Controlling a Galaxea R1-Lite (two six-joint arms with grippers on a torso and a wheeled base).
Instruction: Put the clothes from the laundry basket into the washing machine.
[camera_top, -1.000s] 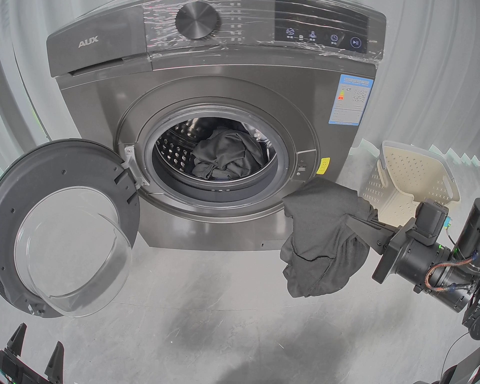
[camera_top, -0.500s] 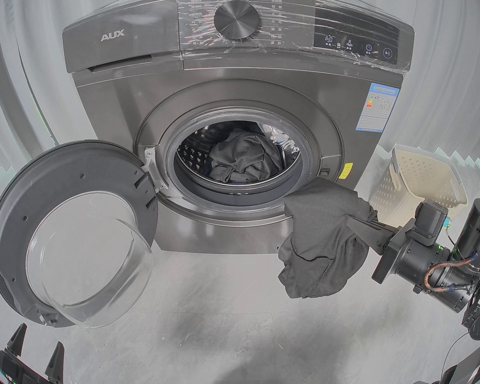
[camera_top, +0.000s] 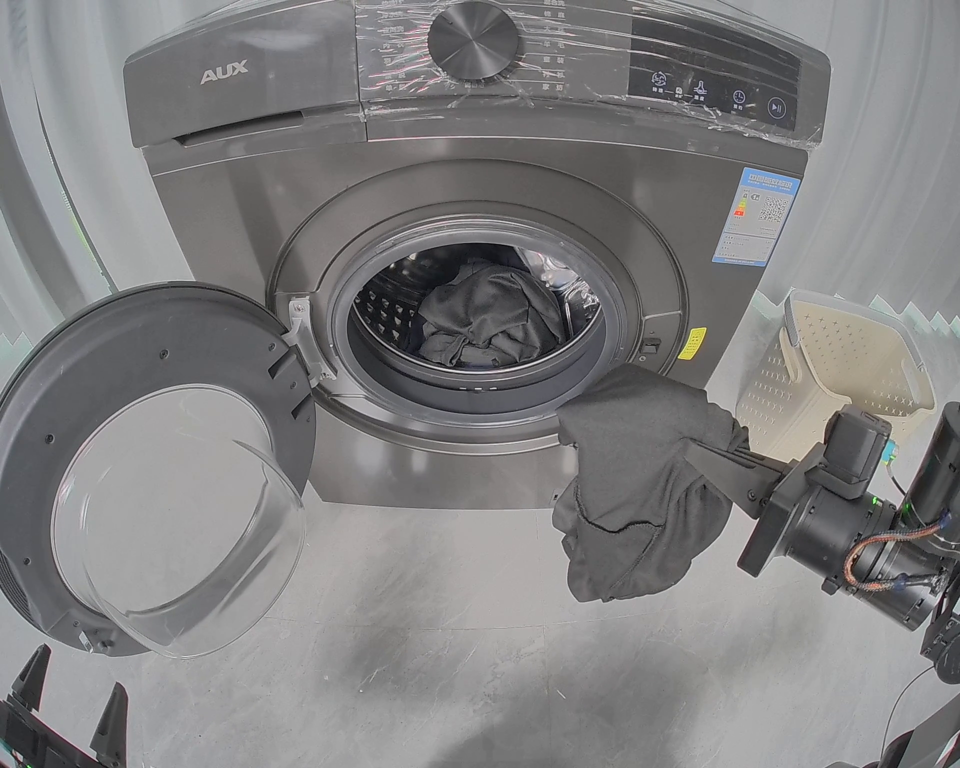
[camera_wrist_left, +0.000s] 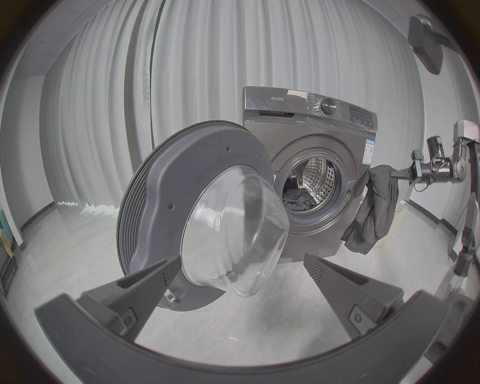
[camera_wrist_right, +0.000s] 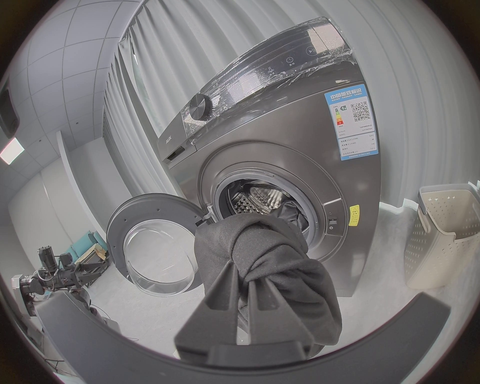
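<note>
My right gripper (camera_top: 725, 455) is shut on a dark grey garment (camera_top: 635, 490) that hangs in the air just right of and below the washing machine's round opening (camera_top: 490, 320). The same garment (camera_wrist_right: 270, 260) bunches over the fingers (camera_wrist_right: 220, 305) in the right wrist view. Another dark garment (camera_top: 490, 315) lies inside the drum. The cream laundry basket (camera_top: 850, 365) stands on the floor to the right of the machine. My left gripper (camera_top: 65, 700) is low at the near left, open, with nothing between its fingers (camera_wrist_left: 145, 292).
The machine's door (camera_top: 150, 470) is swung wide open to the left, its glass bowl facing me. Grey floor (camera_top: 430, 640) stretches in front of the machine. White curtains (camera_top: 880, 170) hang behind it.
The head camera shifted between the oldest frame and the later ones. Since then my right gripper with the garment has barely moved.
</note>
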